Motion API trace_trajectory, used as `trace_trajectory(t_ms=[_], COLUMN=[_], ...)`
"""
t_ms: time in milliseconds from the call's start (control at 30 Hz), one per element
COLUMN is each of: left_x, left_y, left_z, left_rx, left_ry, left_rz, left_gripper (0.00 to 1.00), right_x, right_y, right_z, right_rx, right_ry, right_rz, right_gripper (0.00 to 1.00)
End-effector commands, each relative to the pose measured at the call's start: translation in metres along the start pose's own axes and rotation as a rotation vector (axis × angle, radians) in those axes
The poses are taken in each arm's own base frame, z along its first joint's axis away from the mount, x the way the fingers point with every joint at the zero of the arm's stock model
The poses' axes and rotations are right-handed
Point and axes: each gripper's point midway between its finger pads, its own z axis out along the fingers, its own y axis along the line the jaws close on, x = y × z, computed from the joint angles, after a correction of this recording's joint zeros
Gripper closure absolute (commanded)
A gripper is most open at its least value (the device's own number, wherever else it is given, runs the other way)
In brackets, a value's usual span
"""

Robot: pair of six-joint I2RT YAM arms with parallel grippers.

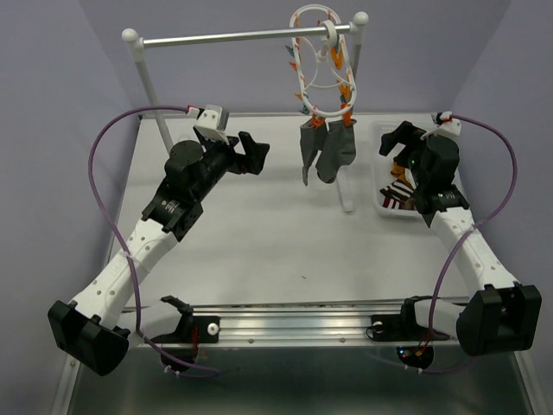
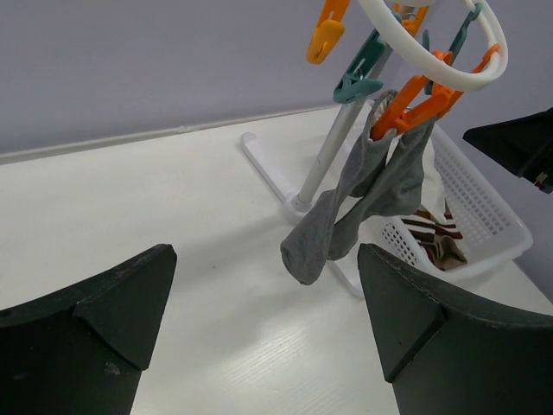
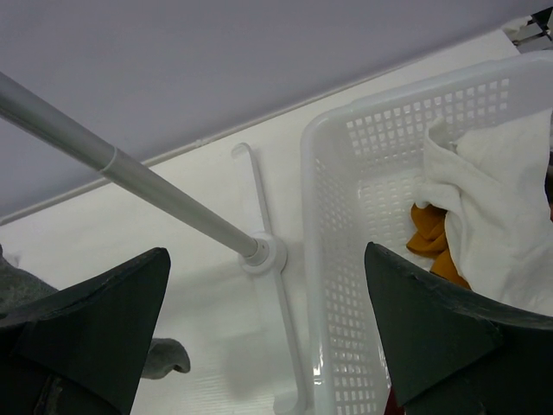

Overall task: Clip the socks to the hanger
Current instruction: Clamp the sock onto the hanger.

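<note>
The hanger (image 1: 321, 65) is hanging by its hook from the rail stand (image 1: 233, 36) at the back of the bench (image 1: 259, 251), with orange and teal clips dangling around its white rings. Two grey socks (image 1: 327, 151) are hanging side by side from orange clips (image 2: 415, 108) at the hanger's lower edge, their toes appearing to hang high above the bench, though the angle is making that hard to judge. The left gripper (image 1: 255, 154) is hovering above the bench just left of the grey socks, apart from them, and its fingers (image 2: 95, 328) are standing wide apart and holding nothing. The right gripper (image 1: 393, 147) is hovering over the white perforated basket (image 2: 484, 203), which is sitting on the bench right of the stand's post; its fingers (image 3: 432, 328) are likewise spread wide and gripping nothing. Inside the basket, a white sock (image 3: 492, 199) is lying over a mustard-orange sock (image 3: 432, 238), and a brown striped sock (image 2: 436, 238) is resting on the basket floor
</note>
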Motion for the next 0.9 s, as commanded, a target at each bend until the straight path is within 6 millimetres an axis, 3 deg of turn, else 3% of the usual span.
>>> trace_trajectory(t_ms=[0, 200, 333, 567, 767, 867], left_x=[-0.011, -0.005, 0.000, 0.015, 0.009, -0.003], left_y=[-0.009, -0.041, -0.063, -0.106, -0.112, -0.100], left_z=[0.002, 0.004, -0.003, 0.003, 0.015, 0.026], left_rx=[0.059, 0.249, 0.383, 0.511, 0.521, 0.433], left_ry=[-0.049, -0.036, -0.036, 0.004, 0.001, -0.020], left_rz=[0.037, 0.051, 0.078, 0.114, 0.141, 0.155], left_gripper=[0.01, 0.01, 0.01, 0.01, 0.01, 0.01], right_x=[-0.019, -0.023, -0.029, -0.033, -0.032, -0.030], right_y=[0.001, -0.014, -0.014, -0.013, -0.013, -0.012], right_z=[-0.005, -0.002, 0.002, 0.003, 0.000, -0.003], right_rx=[0.008, 0.079, 0.085, 0.092, 0.083, 0.077], right_ry=[-0.065, -0.087, -0.097, -0.107, -0.105, -0.101], right_rz=[0.019, 0.011, 0.003, 0.011, 0.008, -0.003], right_gripper=[0.00, 0.00, 0.00, 0.00, 0.00, 0.00])
